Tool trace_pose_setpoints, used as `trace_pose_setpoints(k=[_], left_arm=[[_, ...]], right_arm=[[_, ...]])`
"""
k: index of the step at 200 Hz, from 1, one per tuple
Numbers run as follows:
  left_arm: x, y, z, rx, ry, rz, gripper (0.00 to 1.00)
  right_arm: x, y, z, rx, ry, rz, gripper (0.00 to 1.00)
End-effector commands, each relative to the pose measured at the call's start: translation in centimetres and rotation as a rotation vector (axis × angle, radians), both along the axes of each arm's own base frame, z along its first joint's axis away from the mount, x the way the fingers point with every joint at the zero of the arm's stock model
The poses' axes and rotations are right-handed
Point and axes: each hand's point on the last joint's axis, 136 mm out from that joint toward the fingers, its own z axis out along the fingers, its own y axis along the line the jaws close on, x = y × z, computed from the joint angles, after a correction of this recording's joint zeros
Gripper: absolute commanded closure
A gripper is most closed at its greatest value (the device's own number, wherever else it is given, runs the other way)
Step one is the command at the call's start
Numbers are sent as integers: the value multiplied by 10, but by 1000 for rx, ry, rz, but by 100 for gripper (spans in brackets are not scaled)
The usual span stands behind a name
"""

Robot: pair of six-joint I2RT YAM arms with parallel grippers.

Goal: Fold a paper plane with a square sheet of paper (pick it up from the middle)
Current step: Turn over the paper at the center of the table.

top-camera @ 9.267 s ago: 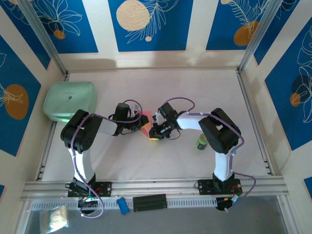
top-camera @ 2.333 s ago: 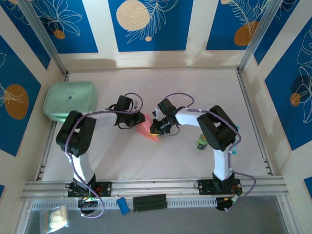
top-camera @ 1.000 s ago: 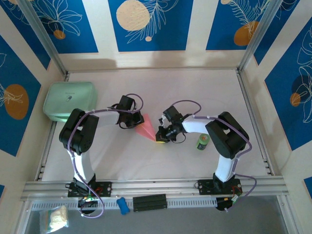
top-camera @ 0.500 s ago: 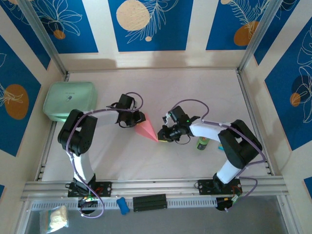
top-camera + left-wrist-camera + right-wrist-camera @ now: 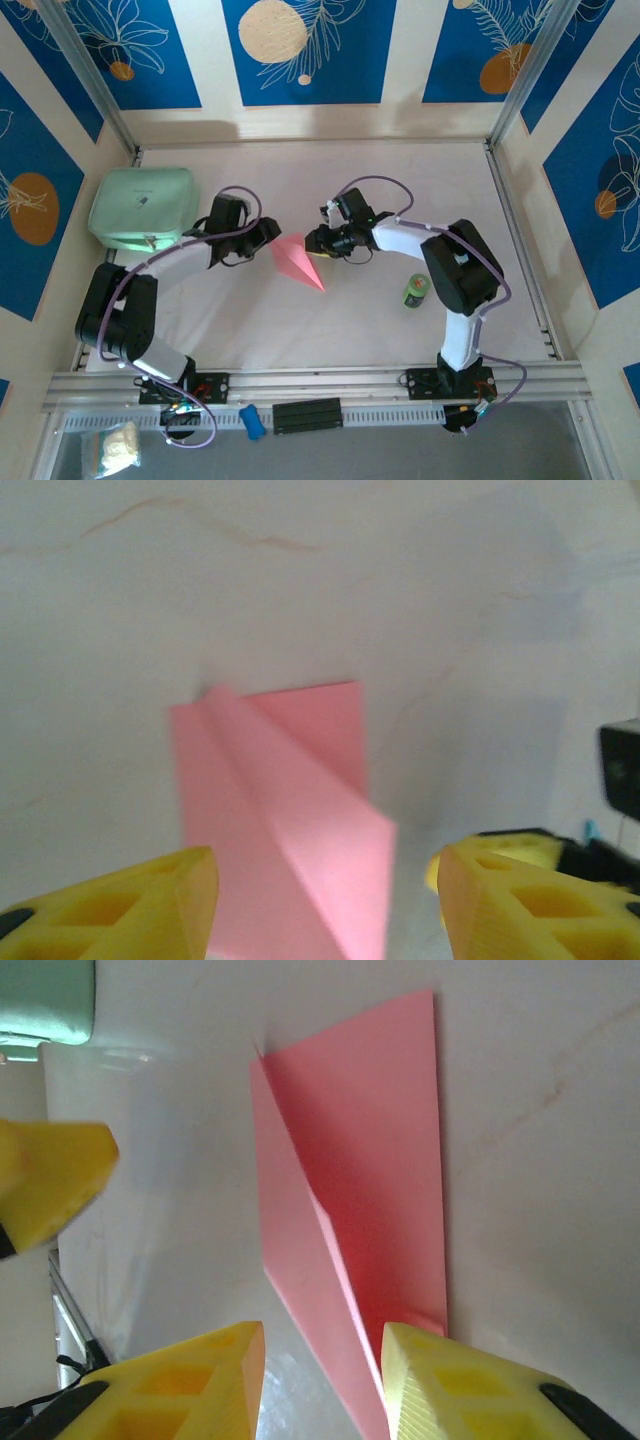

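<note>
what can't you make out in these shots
- Paper plane, left wrist view: its near end is cut off by the bottom edge, and the picture is blurred, so the fold lines are vague.
- Same plane, right wrist view: its near end runs off the bottom edge beside the right gripper.
- Mint-green case, right wrist view: cut off by the top-left corner.
- Green can, top view: too small to read its label.

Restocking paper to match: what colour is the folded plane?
Pink-red: the paper plane shows best in the right wrist view.
</note>
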Motion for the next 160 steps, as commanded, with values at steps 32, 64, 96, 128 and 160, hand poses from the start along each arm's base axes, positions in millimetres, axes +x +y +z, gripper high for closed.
trace_pose_setpoints(k=[32, 64, 96, 128, 160], left_arm=[[-11, 11, -8, -44, 18, 59, 37], [-12, 8, -8, -78, 19, 50, 37], [-10, 5, 0, -115, -6, 37, 37], [-10, -3, 13, -178, -60, -1, 37], [-15, -19, 39, -275, -128, -63, 34]], right_arm=[[1, 18, -8, 42, 20, 129, 70], [2, 24, -11, 66, 23, 162, 76], [1, 27, -10, 81, 18, 185, 86], [7, 29, 18, 166, -23, 182, 96], [12, 24, 64, 281, -41, 125, 98]])
